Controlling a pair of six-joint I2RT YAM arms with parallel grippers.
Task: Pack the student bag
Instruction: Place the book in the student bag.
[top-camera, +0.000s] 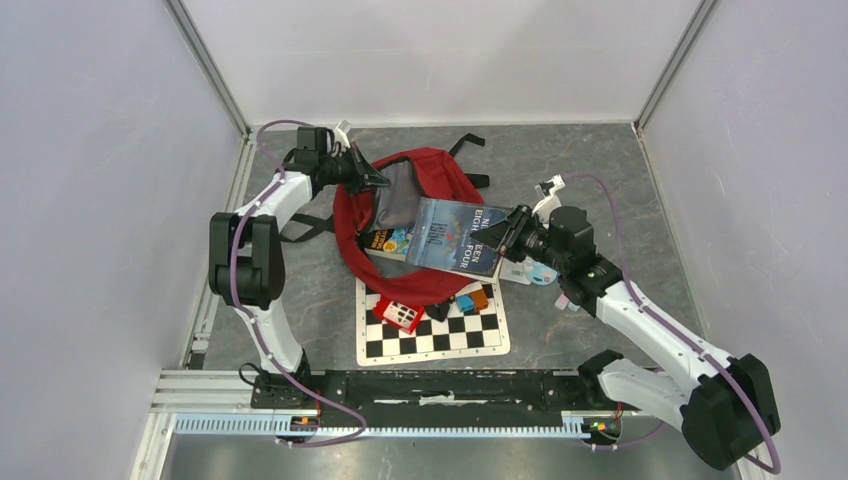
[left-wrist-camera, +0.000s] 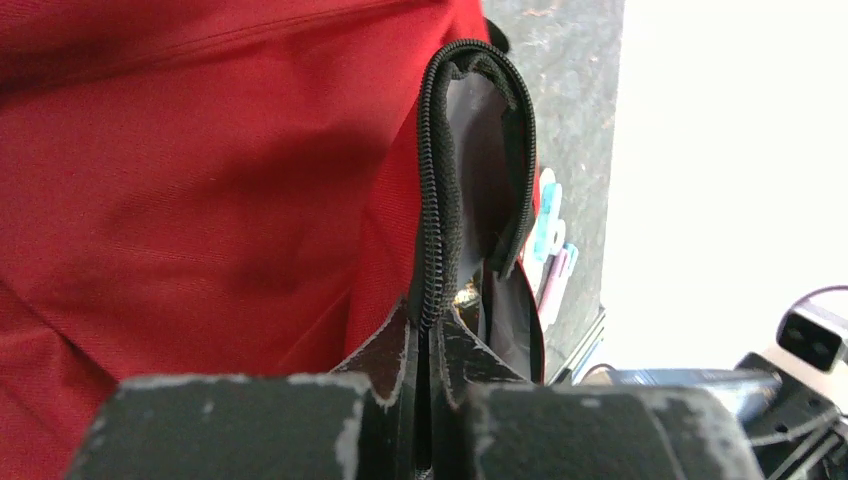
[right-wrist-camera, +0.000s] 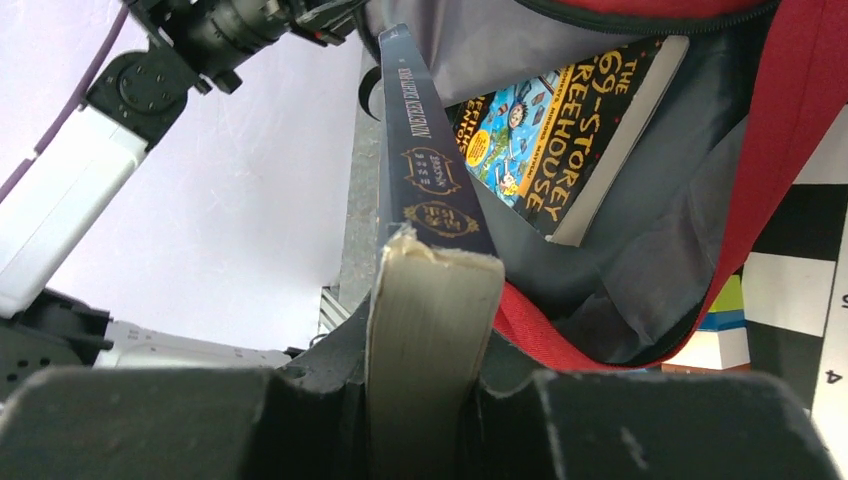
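Observation:
The student bag (top-camera: 442, 168) lies open on the table, its grey lining facing up. My left gripper (top-camera: 374, 180) is at the bag's back left rim, shut on the black zipper edge (left-wrist-camera: 432, 200) and holding the opening up. My right gripper (top-camera: 512, 236) is shut on a dark blue book (top-camera: 455, 236), gripping it by its page edge (right-wrist-camera: 430, 330). The book slants over the bag's mouth, with its spine (right-wrist-camera: 425, 150) pointing inward. A second, colourful book (right-wrist-camera: 560, 130) lies inside the bag against the lining.
A checkerboard mat (top-camera: 440, 338) lies in front of the bag, carrying a red toy (top-camera: 398, 315) and blue and orange blocks (top-camera: 472, 298). A pale blue and white item (top-camera: 530, 270) sits under my right wrist. Black straps (top-camera: 310, 228) trail to the bag's left.

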